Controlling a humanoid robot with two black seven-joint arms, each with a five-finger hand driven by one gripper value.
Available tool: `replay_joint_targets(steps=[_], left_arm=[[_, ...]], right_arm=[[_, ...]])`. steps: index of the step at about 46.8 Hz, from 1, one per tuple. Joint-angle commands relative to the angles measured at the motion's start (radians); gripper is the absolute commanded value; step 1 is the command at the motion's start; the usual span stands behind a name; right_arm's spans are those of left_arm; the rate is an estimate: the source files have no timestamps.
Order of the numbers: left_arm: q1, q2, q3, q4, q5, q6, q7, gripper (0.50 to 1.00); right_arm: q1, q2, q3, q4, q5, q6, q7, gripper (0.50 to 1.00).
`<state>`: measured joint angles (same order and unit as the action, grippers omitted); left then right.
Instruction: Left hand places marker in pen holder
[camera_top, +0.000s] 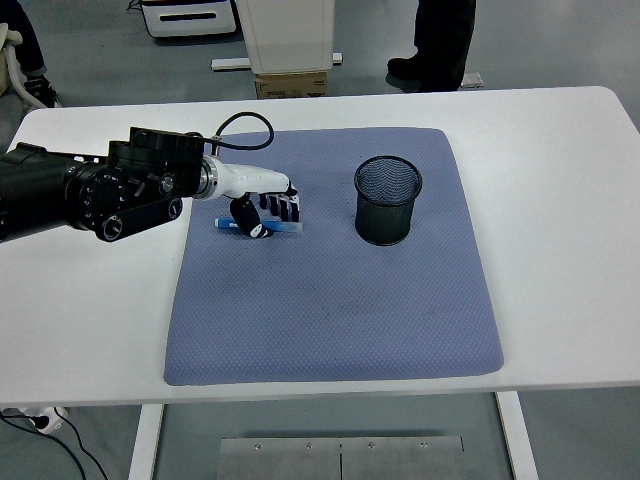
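The marker (258, 227) lies flat near the mat's far-left corner, its long axis running left to right, directly under the left hand (265, 207), whose fingers curl down around it without lifting it (a grip being formed, I judge). The pen holder (388, 200) stands upright, well apart toward the right. The blue mat (340, 300) covers only the middle of the white table (560, 220); a person's legs (440, 40) show beyond.
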<state>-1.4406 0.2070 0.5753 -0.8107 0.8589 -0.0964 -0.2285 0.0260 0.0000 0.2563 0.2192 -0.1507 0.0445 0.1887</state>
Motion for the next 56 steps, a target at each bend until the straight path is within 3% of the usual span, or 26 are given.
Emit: replay_joint_targets(steps=[1, 10, 25, 30, 56], left_arm=[[0.000, 0.000, 0.000, -0.001, 0.000, 0.000, 0.000, 0.657], [0.000, 0.000, 0.000, -0.001, -0.001, 0.000, 0.000, 0.572], [0.002, 0.000, 0.000, -0.001, -0.001, 0.000, 0.000, 0.549], [0.000, 0.000, 0.000, -0.001, -0.001, -0.003, 0.000, 0.500], [-0.011, 0.005, -0.011, -0.001, -0.018, -0.008, -0.008, 0.500]], right_arm=[[0.000, 0.000, 0.000, 0.000, 0.000, 0.000, 0.000, 1.000], [0.000, 0.000, 0.000, 0.000, -0.001, 0.000, 0.000, 1.000], [0.000, 0.000, 0.000, 0.000, -0.001, 0.000, 0.000, 1.000], [0.000, 0.000, 0.001, 0.000, 0.000, 0.000, 0.000, 1.000], [0.000, 0.000, 0.000, 0.000, -0.001, 0.000, 0.000, 1.000]])
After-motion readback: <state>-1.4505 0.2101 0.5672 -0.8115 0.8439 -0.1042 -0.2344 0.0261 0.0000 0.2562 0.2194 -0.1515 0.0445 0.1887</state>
